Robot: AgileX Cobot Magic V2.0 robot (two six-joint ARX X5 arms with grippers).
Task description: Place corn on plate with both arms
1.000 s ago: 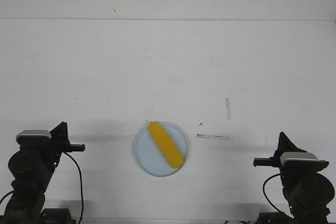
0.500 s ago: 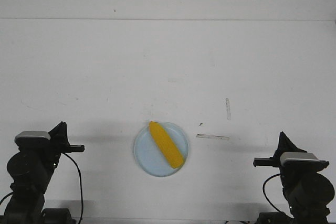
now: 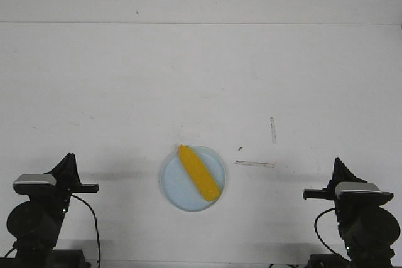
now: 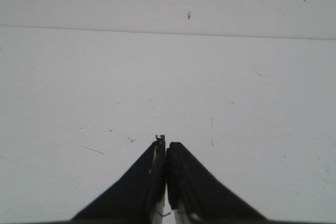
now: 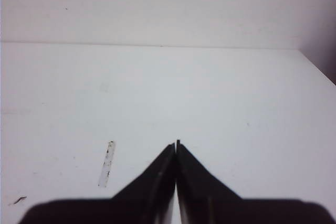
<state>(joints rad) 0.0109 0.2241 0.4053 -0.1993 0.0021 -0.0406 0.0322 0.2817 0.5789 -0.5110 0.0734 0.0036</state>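
Observation:
The yellow corn [image 3: 198, 172] lies diagonally across the pale blue plate [image 3: 174, 186] at the front middle of the table. My left gripper [image 3: 68, 160] is shut and empty at the front left, well apart from the plate; in the left wrist view [image 4: 166, 146] its jaws are pressed together over bare table. My right gripper [image 3: 340, 162] is shut and empty at the front right; in the right wrist view [image 5: 176, 144] its jaws meet at the tips. Neither wrist view shows the corn or the plate.
Two strips of clear tape lie on the white table right of the plate, one flat [image 3: 254, 164] and one farther back [image 3: 272, 130]; one shows in the right wrist view [image 5: 106, 163]. The back wall starts behind the table's far edge [image 3: 201, 23].
My left arm has drawn back and down toward the front edge. The right arm, the corn and the plate have not moved.

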